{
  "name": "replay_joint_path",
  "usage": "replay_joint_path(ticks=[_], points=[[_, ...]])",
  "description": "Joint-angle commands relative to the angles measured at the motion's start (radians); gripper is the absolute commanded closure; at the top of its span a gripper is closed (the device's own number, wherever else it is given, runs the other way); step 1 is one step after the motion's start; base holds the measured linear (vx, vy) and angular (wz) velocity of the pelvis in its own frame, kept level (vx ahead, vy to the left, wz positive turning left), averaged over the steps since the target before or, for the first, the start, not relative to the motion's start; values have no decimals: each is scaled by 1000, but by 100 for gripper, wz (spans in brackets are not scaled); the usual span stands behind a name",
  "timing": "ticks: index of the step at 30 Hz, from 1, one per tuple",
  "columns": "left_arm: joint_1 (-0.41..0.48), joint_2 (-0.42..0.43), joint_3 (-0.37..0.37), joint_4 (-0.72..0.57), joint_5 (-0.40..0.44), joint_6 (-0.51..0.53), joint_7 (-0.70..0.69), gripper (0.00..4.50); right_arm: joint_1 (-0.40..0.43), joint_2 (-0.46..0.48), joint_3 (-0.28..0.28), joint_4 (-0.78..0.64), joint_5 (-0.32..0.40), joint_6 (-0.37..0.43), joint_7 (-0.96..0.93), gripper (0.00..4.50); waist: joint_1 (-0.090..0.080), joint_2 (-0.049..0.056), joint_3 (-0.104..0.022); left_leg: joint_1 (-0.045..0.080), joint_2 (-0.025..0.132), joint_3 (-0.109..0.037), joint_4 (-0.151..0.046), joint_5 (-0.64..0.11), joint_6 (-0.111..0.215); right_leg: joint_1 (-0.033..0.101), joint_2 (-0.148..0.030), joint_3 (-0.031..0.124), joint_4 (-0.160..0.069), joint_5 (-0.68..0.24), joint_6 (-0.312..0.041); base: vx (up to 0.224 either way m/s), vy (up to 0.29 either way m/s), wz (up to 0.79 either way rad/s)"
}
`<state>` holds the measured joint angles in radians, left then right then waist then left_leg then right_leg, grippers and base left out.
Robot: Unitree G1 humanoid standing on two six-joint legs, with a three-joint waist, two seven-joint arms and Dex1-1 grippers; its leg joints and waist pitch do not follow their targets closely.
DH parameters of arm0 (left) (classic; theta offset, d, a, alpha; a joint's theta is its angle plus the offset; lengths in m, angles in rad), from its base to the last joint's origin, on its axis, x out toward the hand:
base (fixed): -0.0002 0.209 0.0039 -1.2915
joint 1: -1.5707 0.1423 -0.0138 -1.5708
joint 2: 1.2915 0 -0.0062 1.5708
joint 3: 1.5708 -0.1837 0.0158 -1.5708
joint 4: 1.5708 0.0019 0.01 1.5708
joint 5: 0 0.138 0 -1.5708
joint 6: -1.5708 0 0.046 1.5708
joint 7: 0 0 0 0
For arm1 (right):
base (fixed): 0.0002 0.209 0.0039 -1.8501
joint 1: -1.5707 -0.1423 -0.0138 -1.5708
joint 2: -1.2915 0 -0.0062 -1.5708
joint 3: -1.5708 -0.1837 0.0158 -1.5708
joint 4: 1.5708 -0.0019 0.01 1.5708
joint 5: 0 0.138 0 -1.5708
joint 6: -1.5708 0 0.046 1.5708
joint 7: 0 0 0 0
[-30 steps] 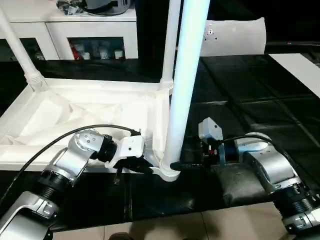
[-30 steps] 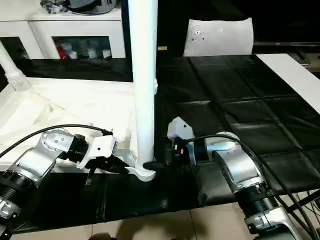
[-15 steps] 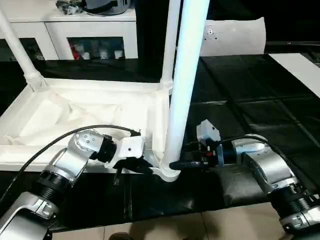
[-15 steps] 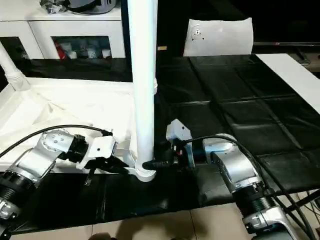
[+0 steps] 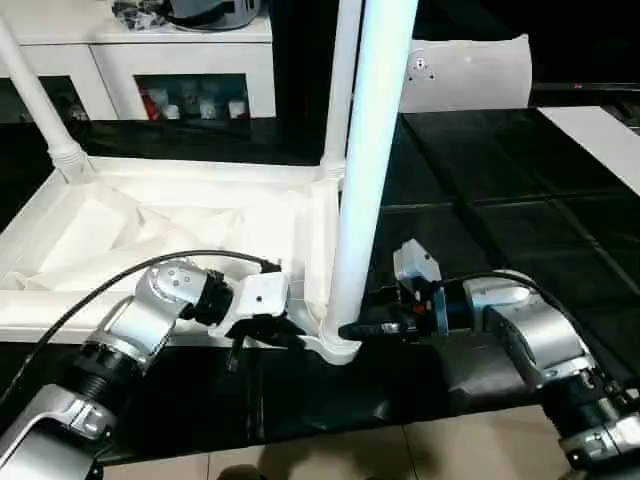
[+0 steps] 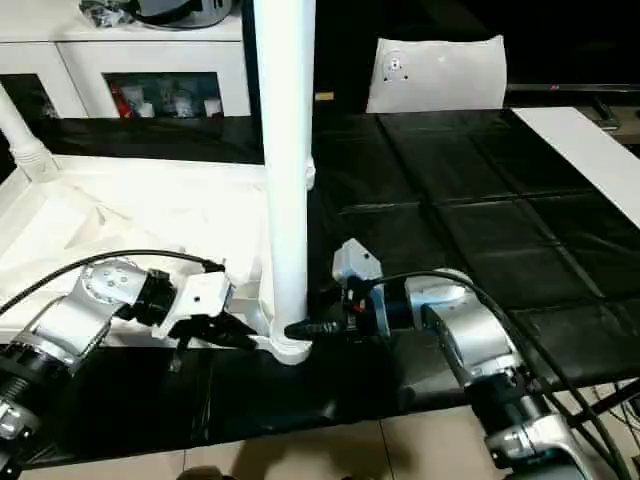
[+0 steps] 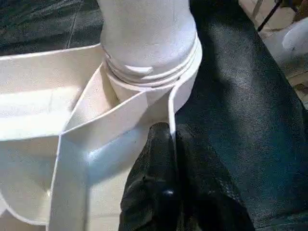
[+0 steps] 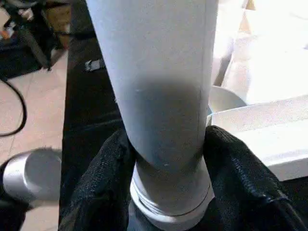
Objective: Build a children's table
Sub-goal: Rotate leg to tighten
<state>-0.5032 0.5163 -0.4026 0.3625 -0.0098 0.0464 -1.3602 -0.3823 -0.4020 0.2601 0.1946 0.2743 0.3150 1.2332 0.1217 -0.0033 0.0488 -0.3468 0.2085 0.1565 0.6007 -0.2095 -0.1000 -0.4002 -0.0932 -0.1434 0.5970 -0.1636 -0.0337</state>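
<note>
The children's table top [image 5: 150, 230] lies upside down on the black mat, ribbed underside up. A thick white leg [image 5: 365, 180] stands upright in the near right corner socket [image 7: 149, 62]. My left gripper [image 5: 280, 335] is shut on the thin rim [image 7: 171, 103] of the top just beside that socket. My right gripper [image 5: 365, 320] reaches in from the right, and its black fingers [image 8: 103, 173] press against both sides of the leg [image 8: 159, 96] just above its threaded base. Two more legs stand upright in the far right [image 5: 340, 90] and far left [image 5: 40, 100] corners.
A white cabinet [image 5: 180, 70] with dark openings stands behind the table top. A white chair back shows at the back right, and a white board [image 5: 600, 140] at the right edge. The mat ends at tiled floor [image 5: 400, 455] near me.
My right gripper's fingers have closed in onto the base of the near leg. The left gripper has stayed put on the rim.
</note>
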Motion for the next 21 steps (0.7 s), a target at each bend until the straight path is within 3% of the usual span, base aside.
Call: replay_joint_path(ticks=[1, 2, 3, 4, 5, 6, 7, 8, 10, 12, 16, 17, 18, 20, 21], points=[[1, -44, -5, -27, -1, 65, 60, 450, 26, 39, 8, -62, 44, 28, -38, 260, -7, 6, -69, -2, 32, 3, -74, -128, 34, 64, -65, 70, -62, -242, -159, 0, 0, 0], [-15, -112, 24, -19, -9, 148, 162, 450, 60, 117, -18, -72, 16, 40, -202, 260, -5, 8, -67, 1, 30, 3, -73, -143, 30, 61, -66, 69, -68, -272, -152, 0, 0, 0], [-16, -118, 27, -18, -10, 156, 171, 450, 62, 125, -20, -72, 13, 41, -218, 260, -7, 8, -62, 3, 30, 5, -76, -157, 18, 56, -65, 69, -75, -308, -142, 0, 0, 0], [-19, -129, 32, -16, -12, 167, 185, 450, 67, 137, -24, -73, 8, 43, -243, 261, -10, 7, -61, 1, 27, 3, -77, -176, 10, 59, -67, 66, -78, -347, -130, 0, 0, 0], [-26, -158, 44, -13, -13, 200, 230, 450, 71, 179, -36, -70, 4, 67, -312, 261, -16, 3, -60, -1, 19, 0, -78, -206, -3, 66, -66, 58, -88, -445, -87, 0, 0, 0], [-35, -188, 54, -5, -9, 228, 279, 450, 72, 223, -49, -63, 3, 87, -379, 261, -21, 3, -56, 8, 14, 1, -75, -224, -2, 56, -65, 56, -103, -512, -56, 0, 0, 0], [-35, -188, 54, -5, -9, 228, 279, 450, 72, 223, -49, -63, 3, 87, -379, 261, -26, 4, -54, 7, 14, 1, -76, -234, -4, 55, -65, 55, -108, -537, -45, 0, 0, 0], [-47, -220, 65, 8, -2, 255, 334, 450, 70, 275, -63, -48, -8, 105, -462, 261, -35, 2, -55, 0, 11, -3, -76, -234, -6, 61, -64, 50, -111, -558, -23, 0, 0, 0], [-67, -265, 89, 34, 7, 288, 421, 450, 62, 344, -80, -23, -26, 116, -569, 261, -45, 2, -55, 0, 9, -6, -76, -240, -9, 61, -64, 45, -115, -566, -7, 0, 0, 0], [-92, -310, 117, 67, 17, 314, 515, 450, 42, 421, -108, 19, -44, 127, -696, 261, -69, 3, -60, 1, 4, -10, -73, -257, -3, 60, -63, 36, -123, -564, 0, 0, 0, 0], [-118, -353, 146, 88, 26, 334, 606, 450, 0, 485, -149, 88, -77, 124, -845, 261, -83, 16, -62, 0, 12, -13, -79, -236, 15, 63, -62, 42, -113, -451, -46, 0, 0, 0], [-126, -364, 151, 89, 37, 332, 626, 450, -13, 510, -166, 102, -80, 105, -884, 261, -87, 11, -61, 1, 11, -10, -79, -231, 17, 59, -61, 45, -111, -435, -60, 0, 0, 0], [-126, -364, 151, 89, 37, 332, 626, 450, -13, 510, -166, 102, -80, 105, -884, 261, -85, 13, -65, 2, 12, -10, -78, -212, 18, 61, -62, 49, -106, -408, -73, 0, 0, 0], [-126, -367, 140, 77, 58, 336, 626, 450, -15, 549, -199, 88, -92, 73, -943, 205, -81, 14, -69, 0, 18, -8, -79, -160, 23, 60, -63, 57, -94, -317, -101, 0, 0, 0], [-122, -360, 133, 74, 61, 327, 614, 450, -10, 554, -206, 75, -89, 62, -942, 205, -80, 17, -73, -2, 20, -10, -78, -126, 26, 65, -62, 59, -82, -247, -123, 0, 0, 0]])
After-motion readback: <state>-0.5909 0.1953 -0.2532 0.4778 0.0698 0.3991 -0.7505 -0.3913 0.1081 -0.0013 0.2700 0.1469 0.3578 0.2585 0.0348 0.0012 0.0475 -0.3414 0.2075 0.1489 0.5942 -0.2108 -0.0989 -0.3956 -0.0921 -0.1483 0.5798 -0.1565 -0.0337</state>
